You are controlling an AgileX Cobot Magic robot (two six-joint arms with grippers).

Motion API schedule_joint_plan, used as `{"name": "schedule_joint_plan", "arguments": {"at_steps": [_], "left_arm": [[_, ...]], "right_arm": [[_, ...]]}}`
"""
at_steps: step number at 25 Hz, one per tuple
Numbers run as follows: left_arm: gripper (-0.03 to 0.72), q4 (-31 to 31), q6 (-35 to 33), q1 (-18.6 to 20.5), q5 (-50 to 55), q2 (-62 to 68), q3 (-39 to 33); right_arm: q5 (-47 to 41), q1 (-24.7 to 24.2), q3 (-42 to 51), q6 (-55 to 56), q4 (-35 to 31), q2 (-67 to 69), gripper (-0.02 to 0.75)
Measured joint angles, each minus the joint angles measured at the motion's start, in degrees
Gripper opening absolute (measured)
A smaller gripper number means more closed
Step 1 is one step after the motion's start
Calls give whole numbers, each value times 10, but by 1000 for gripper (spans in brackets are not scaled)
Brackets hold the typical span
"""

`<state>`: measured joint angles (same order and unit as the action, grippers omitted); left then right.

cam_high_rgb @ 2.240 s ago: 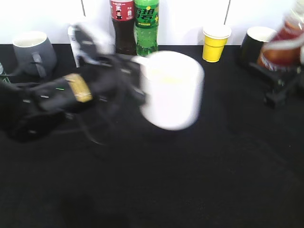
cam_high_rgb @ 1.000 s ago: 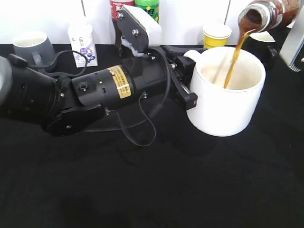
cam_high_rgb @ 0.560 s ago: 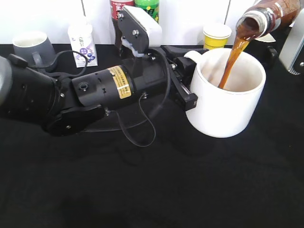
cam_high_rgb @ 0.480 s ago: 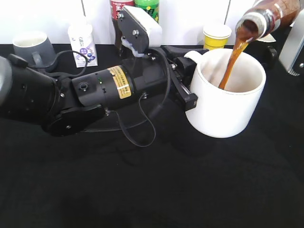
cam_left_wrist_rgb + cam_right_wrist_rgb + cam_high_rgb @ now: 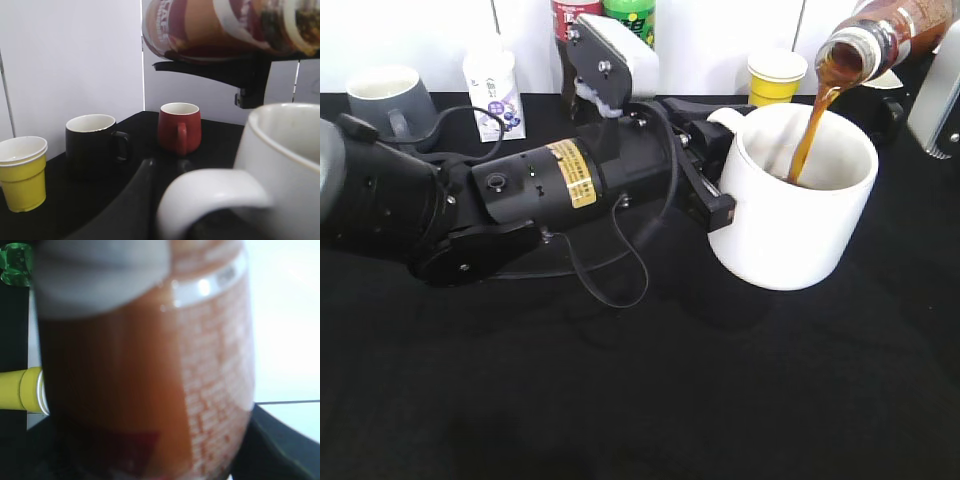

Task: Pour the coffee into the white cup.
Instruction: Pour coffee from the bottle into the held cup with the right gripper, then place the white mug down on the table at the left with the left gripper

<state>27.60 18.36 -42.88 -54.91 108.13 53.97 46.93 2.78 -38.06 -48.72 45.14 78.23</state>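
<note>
Exterior view shows my left gripper clamped on the loop handle of the large glossy white ceramic mug, holding it tilted slightly above the black table. My right gripper grasps the small curvy brown-labelled coffee bottle, tipped mouth-down above the mug; its fingers lie mostly outside the picture. A brown stream falls into the mug. Behind stand a yellow paper cup and a grey mug.
</note>
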Motion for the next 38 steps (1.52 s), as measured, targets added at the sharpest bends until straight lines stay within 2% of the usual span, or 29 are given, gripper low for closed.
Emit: {"name": "schedule_joint_plan", "arguments": {"at_steps": [5, 7, 12, 16, 18, 19, 21, 24, 31, 35, 38], "left_arm": [[91, -1, 25, 0, -13, 0, 0], [91, -1, 26, 0, -19, 0, 0], [91, -69, 26, 8, -41, 0, 0], [91, -52, 26, 82, -43, 0, 0], [91, -24, 26, 123, -43, 0, -1], [91, -21, 24, 139, -48, 0, -9], [91, -33, 4, 173, -72, 0, -49], [91, -95, -56, 206, -83, 2, -101], [91, -268, -130, 211, -106, 88, -103], [91, -307, -135, 232, -118, 115, -103], [90, -305, -133, 239, -137, 129, -102]], "right_arm": [[0, 0, 0, 5, -1, 0, 529], [0, 0, 0, 63, -1, 0, 529], [6, 0, 0, 337, 3, 0, 529], [10, 0, 0, 613, 4, 0, 529], [-29, 0, 0, 765, 4, 0, 529], [-54, 0, 0, 798, 4, 0, 529], [-106, 0, 0, 811, 2, 0, 529], [-111, 0, 0, 813, -1, 0, 529], [-111, 0, 0, 815, -1, 0, 529], [-111, 0, 0, 815, -2, 0, 529], [-111, 0, 0, 815, -2, 0, 529]]}}
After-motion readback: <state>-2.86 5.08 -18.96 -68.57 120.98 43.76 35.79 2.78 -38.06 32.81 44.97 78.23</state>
